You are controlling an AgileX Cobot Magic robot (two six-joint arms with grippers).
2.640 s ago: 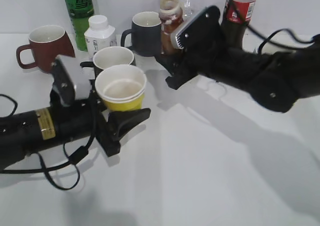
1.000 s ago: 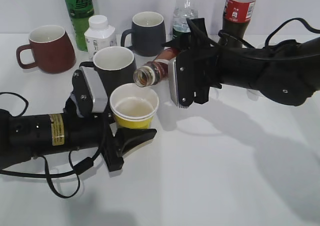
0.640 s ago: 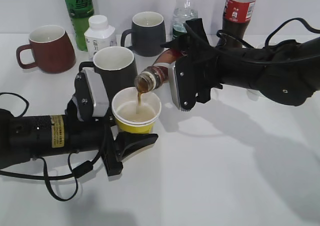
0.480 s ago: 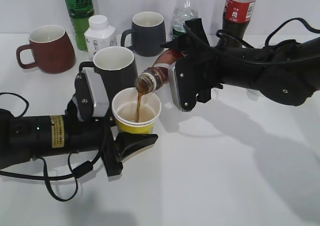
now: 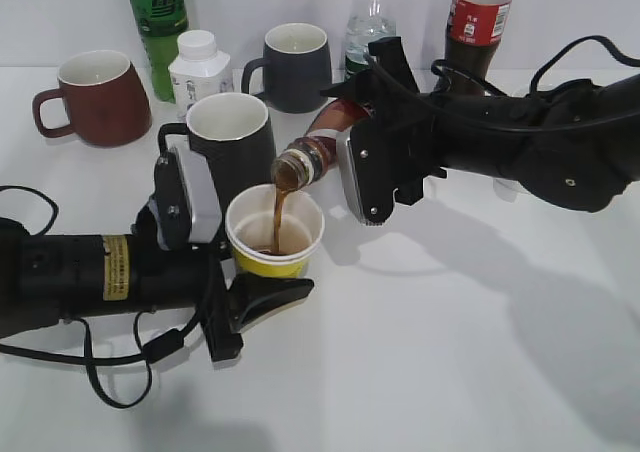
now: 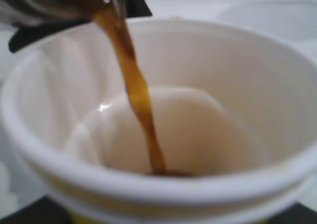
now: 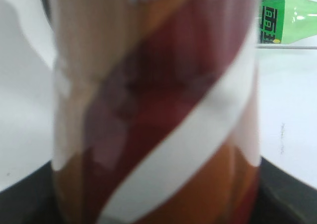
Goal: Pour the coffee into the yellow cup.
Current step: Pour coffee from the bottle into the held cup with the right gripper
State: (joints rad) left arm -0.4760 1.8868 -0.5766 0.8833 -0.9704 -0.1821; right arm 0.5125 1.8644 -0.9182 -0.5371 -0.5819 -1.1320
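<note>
Exterior view | right gripper grasps swirl-labelled coffee | left gripper clasps yellow cup

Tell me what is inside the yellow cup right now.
A thin brown stream from the tilted coffee bottle falls into the yellow cup, pooling dark at the bottom. In the left wrist view the cup's near rim hides most of that pool.
</note>
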